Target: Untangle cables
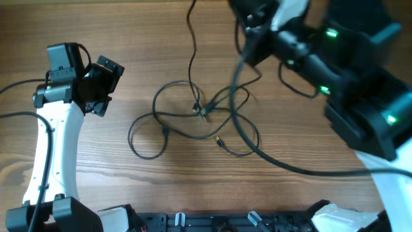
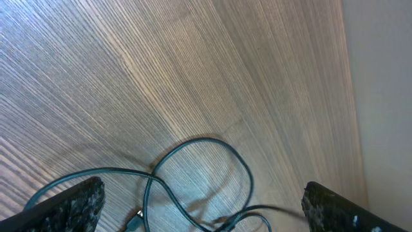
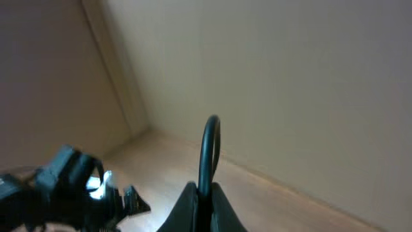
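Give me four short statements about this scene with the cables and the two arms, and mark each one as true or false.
1. The left claw is open and holds nothing. True.
2. The cables lie in one neat coil. False: they lie in loose loops that cross one another.
3. The right claw is shut on a black cable. True.
4. The cables rest on a white cloth. False: they rest directly on the wooden table.
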